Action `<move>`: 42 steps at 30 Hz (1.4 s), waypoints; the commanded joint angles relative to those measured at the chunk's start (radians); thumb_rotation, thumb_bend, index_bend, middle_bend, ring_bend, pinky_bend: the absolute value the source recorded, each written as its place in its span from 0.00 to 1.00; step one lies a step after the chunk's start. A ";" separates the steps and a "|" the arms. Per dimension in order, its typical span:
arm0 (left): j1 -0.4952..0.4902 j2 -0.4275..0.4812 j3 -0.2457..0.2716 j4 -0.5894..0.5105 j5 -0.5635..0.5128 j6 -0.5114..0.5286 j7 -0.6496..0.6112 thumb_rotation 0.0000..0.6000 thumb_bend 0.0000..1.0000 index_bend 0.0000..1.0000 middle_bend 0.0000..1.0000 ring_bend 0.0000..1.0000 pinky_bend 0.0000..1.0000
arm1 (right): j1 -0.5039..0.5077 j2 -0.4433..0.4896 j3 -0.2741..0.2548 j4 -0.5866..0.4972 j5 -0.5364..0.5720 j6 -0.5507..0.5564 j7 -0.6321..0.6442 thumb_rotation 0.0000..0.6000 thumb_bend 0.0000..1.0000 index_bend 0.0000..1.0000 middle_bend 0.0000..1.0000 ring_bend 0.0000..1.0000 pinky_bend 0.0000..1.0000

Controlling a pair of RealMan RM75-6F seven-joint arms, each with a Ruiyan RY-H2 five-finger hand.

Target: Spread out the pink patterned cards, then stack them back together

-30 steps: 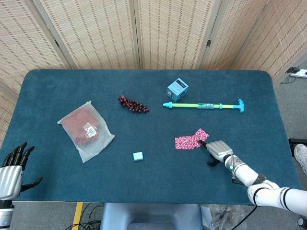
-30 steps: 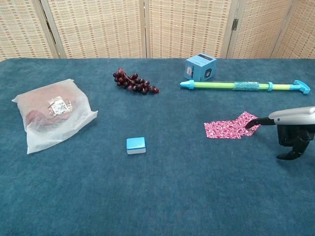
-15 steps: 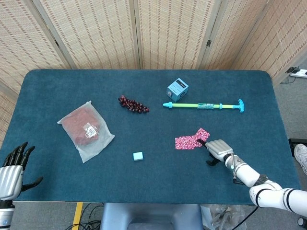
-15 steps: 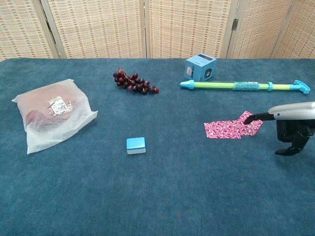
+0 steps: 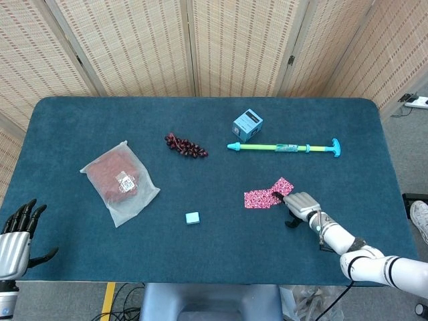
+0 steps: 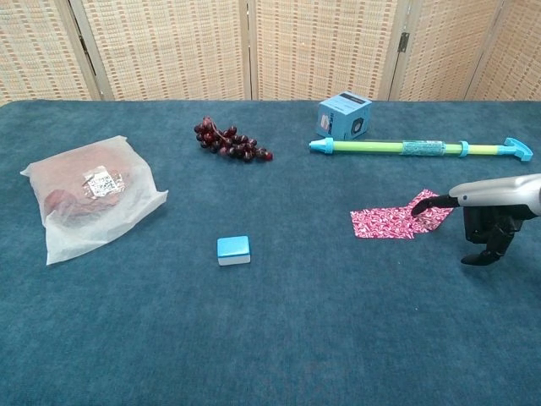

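Pink patterned cards (image 5: 267, 195) lay fanned right of middle on the tabletop (image 5: 200, 254). Thin, light, slippery; best pushed flat from the edges. Right robot hand (image 5: 300, 204) pointing one fingertip (image 6: 420, 207) onto them, holding nothing. Left robot hand (image 5: 16, 234) open, near left.

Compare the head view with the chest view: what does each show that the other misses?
Only the head view shows the left hand, open and idle off the table's near-left corner, and the floor beyond the table.

The chest view adds no object of its own, only a low side look at the right hand.

Both show that hand's fingertip on the pink cards, plus the grapes, bagged meat and pump.
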 commanded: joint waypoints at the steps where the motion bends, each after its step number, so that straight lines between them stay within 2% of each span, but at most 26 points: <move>1: 0.002 -0.001 0.001 0.002 -0.002 0.001 0.001 1.00 0.18 0.14 0.04 0.05 0.15 | 0.005 -0.004 -0.003 0.014 0.020 -0.003 -0.006 1.00 0.39 0.02 0.98 1.00 1.00; 7: 0.004 -0.005 0.000 0.009 -0.004 0.004 0.011 1.00 0.18 0.14 0.04 0.05 0.15 | 0.010 -0.006 -0.015 0.042 0.057 0.009 -0.028 1.00 0.38 0.02 0.98 1.00 1.00; 10: 0.004 -0.005 -0.001 0.011 -0.003 0.006 0.012 1.00 0.18 0.14 0.04 0.05 0.15 | 0.002 0.005 -0.010 0.020 0.058 0.040 -0.031 1.00 0.38 0.02 0.98 1.00 1.00; 16: 0.002 -0.007 -0.002 0.009 0.000 0.005 0.009 1.00 0.18 0.14 0.04 0.05 0.15 | -0.003 0.037 0.012 -0.057 0.003 0.042 0.003 1.00 0.39 0.02 0.98 1.00 1.00; 22: 0.005 -0.004 -0.001 0.008 -0.001 0.006 0.007 1.00 0.18 0.14 0.04 0.05 0.15 | 0.010 0.015 0.020 -0.059 -0.019 0.018 0.014 1.00 0.39 0.02 0.98 1.00 1.00; 36: 0.007 -0.003 0.001 0.012 0.011 0.011 -0.022 1.00 0.18 0.14 0.04 0.05 0.15 | 0.037 -0.043 0.000 -0.021 0.016 0.013 -0.035 1.00 0.38 0.02 0.98 1.00 1.00; 42: 0.006 -0.007 0.002 0.012 0.014 0.010 -0.023 1.00 0.18 0.14 0.04 0.05 0.15 | 0.026 -0.025 -0.018 -0.059 0.001 0.033 -0.046 1.00 0.38 0.03 0.98 1.00 1.00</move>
